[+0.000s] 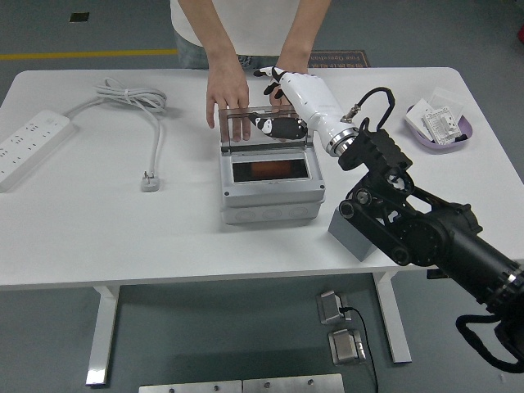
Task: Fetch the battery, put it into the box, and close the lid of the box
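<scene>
battery (264, 169) lies inside the grey box (270, 201) just below the right hand (286, 102), whose fingers, seemingly loose and empty, reach over the raised lid (270, 127), which a person's hands (228, 94) steady upright beside it, likely for closing.
</scene>
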